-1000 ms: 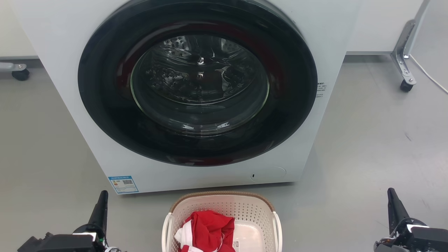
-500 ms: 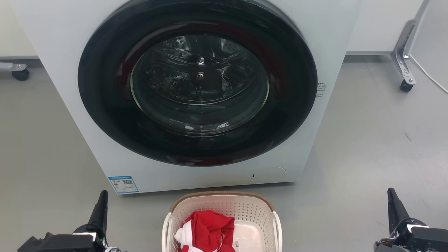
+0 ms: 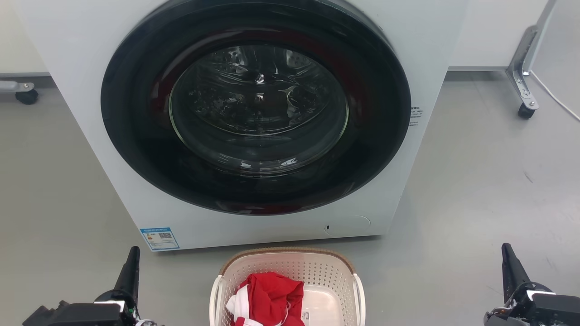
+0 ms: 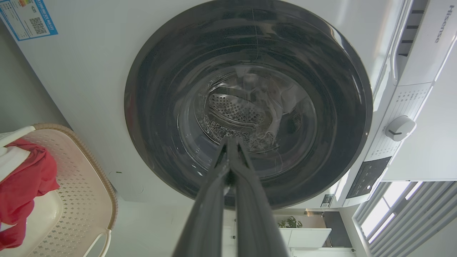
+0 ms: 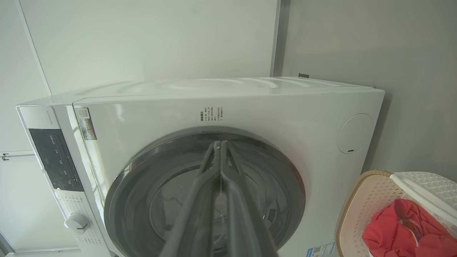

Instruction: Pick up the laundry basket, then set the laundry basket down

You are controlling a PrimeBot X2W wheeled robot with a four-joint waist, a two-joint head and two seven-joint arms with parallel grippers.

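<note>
The washer [image 3: 253, 122] carries most of the writing. In the left wrist view "Hisense" [image 4: 440, 25] is printed on its detergent drawer. A blue sticker with a QR code [image 3: 159, 238] sits at the lower corner of its front panel on the robot's left. Small black print [image 3: 415, 115] stands just beside the door on the robot's right, too fine to read. A silver sticker [image 5: 85, 124] near the washer's control panel [image 5: 55, 159] is also unreadable.

There is one washer, with one dark round glass door [image 3: 256, 108] that is closed, one white dial [image 4: 400, 128] and one round cover flap [image 3: 348, 225] low on the front.

One laundry basket [image 3: 290, 267] stands on the grey floor [image 3: 476, 190] directly in front of the washer and close to its base. It has two white loop handles, one on each side. Inside lies one red garment [image 3: 272, 294] with white cloth at its edge, and a small label [image 3: 304, 315] shows on the basket's bottom.

Of the two end effectors, the left end effector [image 3: 133, 253] hangs in front of the washer's left corner and the right end effector [image 3: 506, 251] well off its right side. Both are clear of the basket, with their fingers pressed together on nothing.

Two castors, one [image 3: 27, 96] left of the washer and one [image 3: 525, 111] right of it, stand on the floor, and a white cable [image 3: 557, 102] runs past the right one.
</note>
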